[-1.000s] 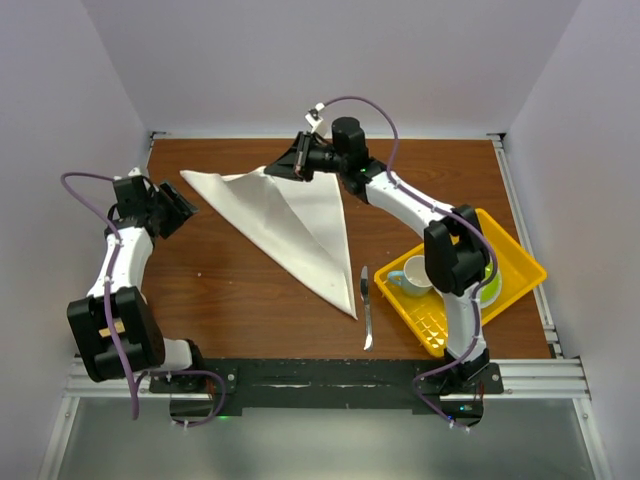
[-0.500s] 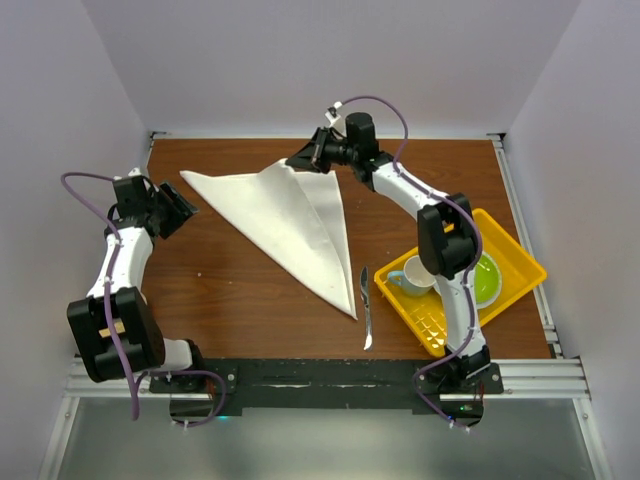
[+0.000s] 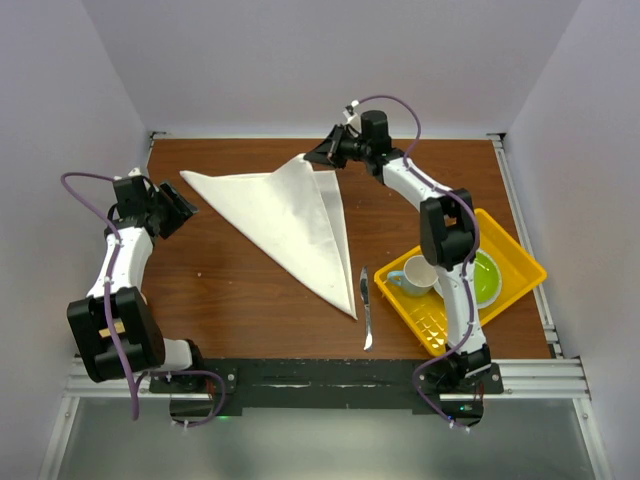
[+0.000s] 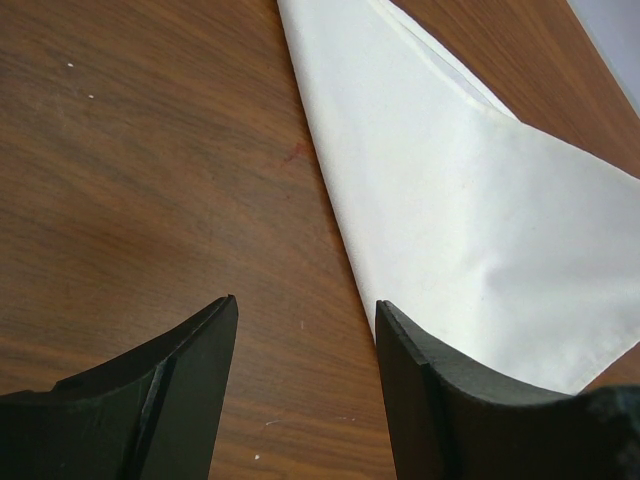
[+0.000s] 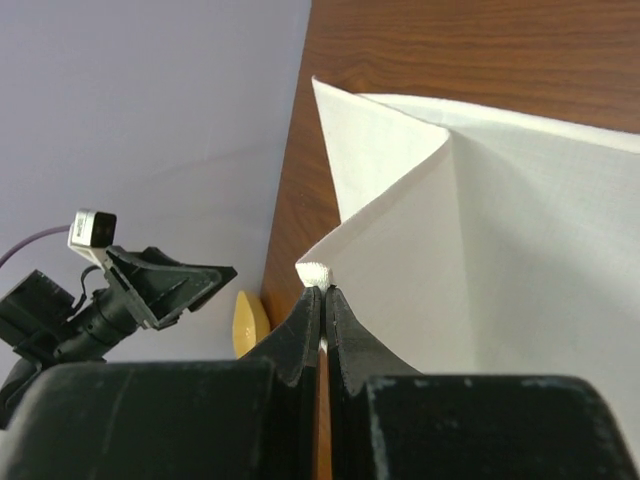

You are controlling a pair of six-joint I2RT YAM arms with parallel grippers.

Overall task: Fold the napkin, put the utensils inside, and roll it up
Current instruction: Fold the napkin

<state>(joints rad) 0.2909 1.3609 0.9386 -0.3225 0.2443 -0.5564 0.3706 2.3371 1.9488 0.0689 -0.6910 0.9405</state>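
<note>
Pinching a corner of the napkin (image 3: pixel 290 215), the right hand (image 3: pixel 310 158) hangs over the brown counter (image 3: pixel 230 290); the left hand (image 4: pixel 305 301) is open.

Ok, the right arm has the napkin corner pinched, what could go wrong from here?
The right jaws are shut on only the hem tip of the napkin, so it may slip out mid-fold.
The left jaws are open, gripping nothing; with nothing pinning it, the whole napkin may drag and skew the fold.
Its near tip lies close to the knife, which a drag could nudge.
</note>
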